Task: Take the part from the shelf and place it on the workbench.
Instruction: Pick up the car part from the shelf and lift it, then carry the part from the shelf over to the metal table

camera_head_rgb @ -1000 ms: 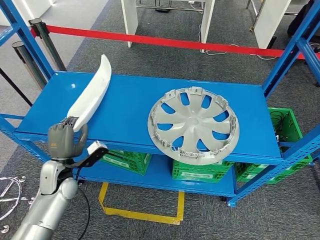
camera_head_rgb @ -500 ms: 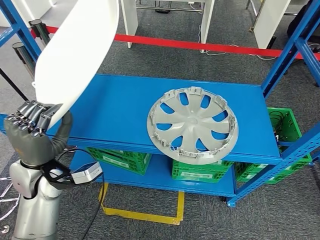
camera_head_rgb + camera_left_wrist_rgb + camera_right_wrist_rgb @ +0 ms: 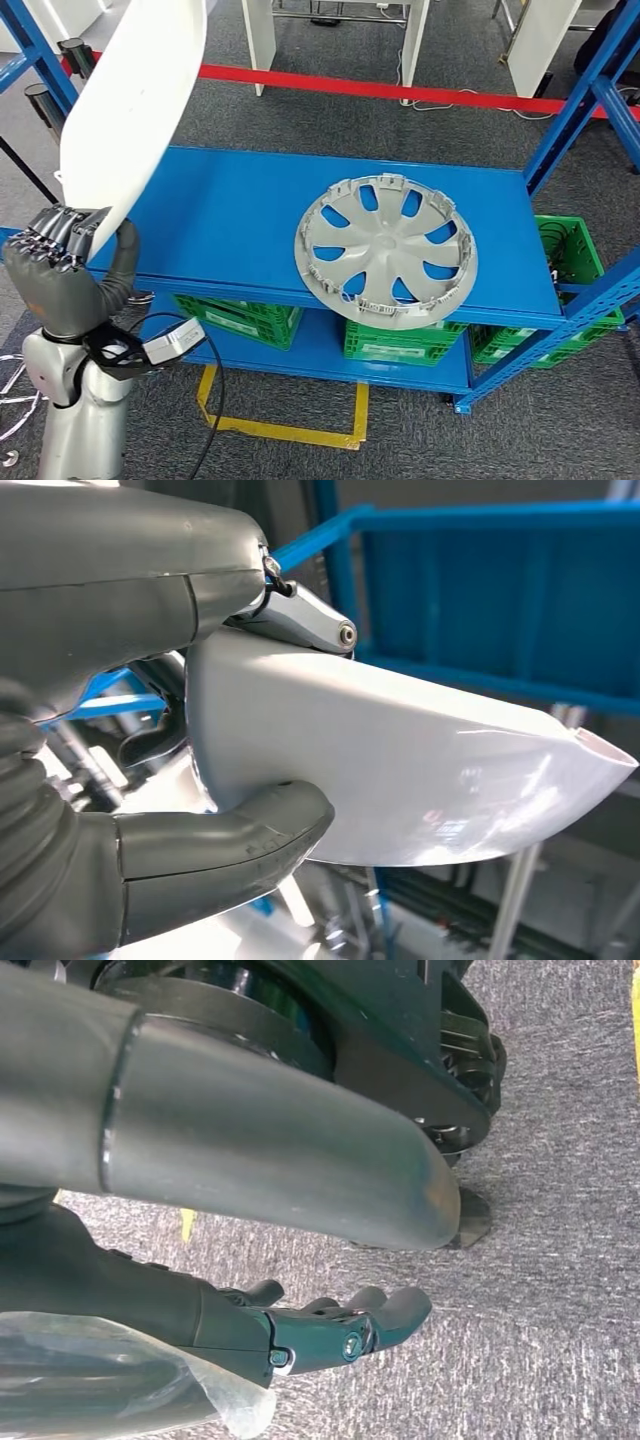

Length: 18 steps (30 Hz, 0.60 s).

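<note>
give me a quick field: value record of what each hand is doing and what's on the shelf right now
left hand: grips the lower end of the white part, lifted off the shelf
right hand: hangs over grey carpet, fingers apart, holding nothing
blue shelf: top level holds the silver hubcap, lying flat near the front edge
lower level: green crates

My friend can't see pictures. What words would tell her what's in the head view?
The robot's left hand holds a long white curved part up above a blue shelf. A silver hubcap lies on the shelf, with green crates underneath.
</note>
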Motion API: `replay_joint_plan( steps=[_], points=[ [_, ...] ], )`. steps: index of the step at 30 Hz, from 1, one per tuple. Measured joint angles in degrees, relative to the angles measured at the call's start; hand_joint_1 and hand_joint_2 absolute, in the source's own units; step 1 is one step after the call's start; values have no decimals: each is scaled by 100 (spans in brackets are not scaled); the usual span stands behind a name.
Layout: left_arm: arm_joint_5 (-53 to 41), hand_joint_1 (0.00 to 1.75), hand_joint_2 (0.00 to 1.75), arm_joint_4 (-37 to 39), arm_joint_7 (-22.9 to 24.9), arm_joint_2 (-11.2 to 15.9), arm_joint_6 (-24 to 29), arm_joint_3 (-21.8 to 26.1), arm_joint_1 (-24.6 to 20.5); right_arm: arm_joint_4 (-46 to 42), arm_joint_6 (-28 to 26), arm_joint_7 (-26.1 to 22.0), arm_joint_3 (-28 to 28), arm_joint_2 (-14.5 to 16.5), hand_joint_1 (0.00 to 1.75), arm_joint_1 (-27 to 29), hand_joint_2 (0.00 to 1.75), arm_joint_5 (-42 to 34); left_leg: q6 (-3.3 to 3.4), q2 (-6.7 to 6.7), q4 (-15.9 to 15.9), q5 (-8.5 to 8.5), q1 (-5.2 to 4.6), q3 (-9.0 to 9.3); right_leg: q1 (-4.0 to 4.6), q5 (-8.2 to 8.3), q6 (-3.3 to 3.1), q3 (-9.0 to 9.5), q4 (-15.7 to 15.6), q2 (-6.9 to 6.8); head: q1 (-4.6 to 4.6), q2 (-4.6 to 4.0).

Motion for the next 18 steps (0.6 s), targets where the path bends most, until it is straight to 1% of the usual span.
replay_joint_plan(
  steps=[4,11,15,18],
  points=[
    [-166,175,175,49,319,39,-1,-86,56,0,-9,0,-2,0,0,-1,0,-3,0,0,0,0,0,0,0,0,0,0,0,0,0,0],
    [-246,175,175,81,482,121,-1,-199,120,0,-10,0,-2,0,0,-1,0,1,0,0,0,0,0,0,0,0,0,0,0,1,0,0],
    [-273,175,175,67,700,241,-1,-233,264,0,-17,5,1,1,0,0,0,39,0,0,-1,0,1,0,0,0,0,0,0,0,-1,0],
    [-264,175,175,46,764,329,-1,-235,377,0,-29,11,3,3,0,-2,0,76,0,0,-1,0,1,-1,1,0,0,0,0,-1,0,0]
  ],
)
